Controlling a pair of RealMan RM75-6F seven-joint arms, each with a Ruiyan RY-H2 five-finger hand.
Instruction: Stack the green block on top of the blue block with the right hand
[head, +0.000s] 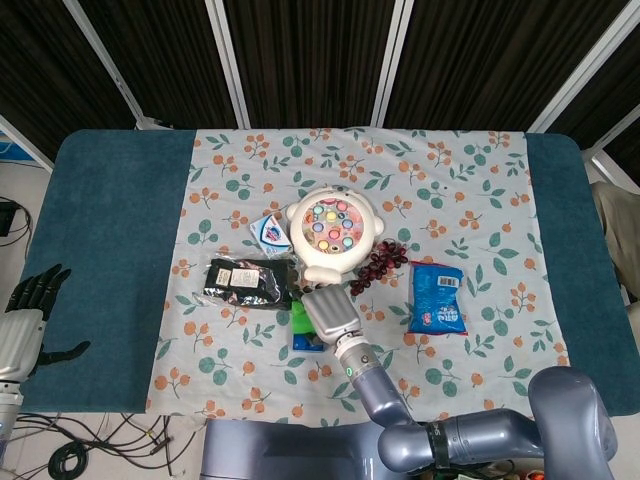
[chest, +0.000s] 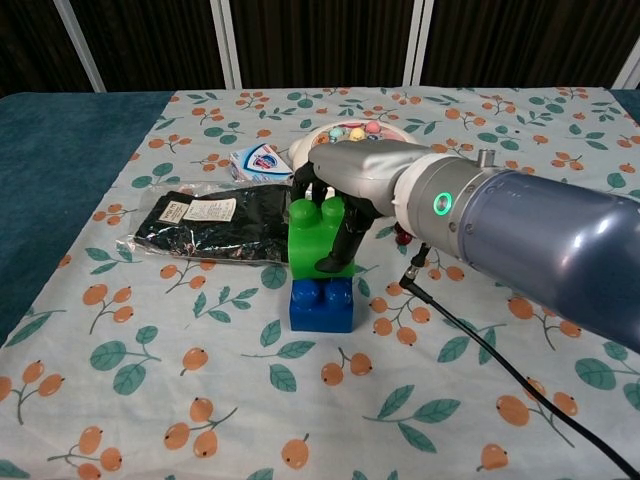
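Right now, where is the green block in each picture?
Head view: the green block peeks out just left of the right hand, below the middle of the picture.
Chest view: the green block stands near the middle, on the blue block, held by the right hand.
Shared landmark: the round fishing toy, just beyond the block.

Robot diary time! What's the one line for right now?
right hand grips green block | green block on blue block | left hand idle, off cloth
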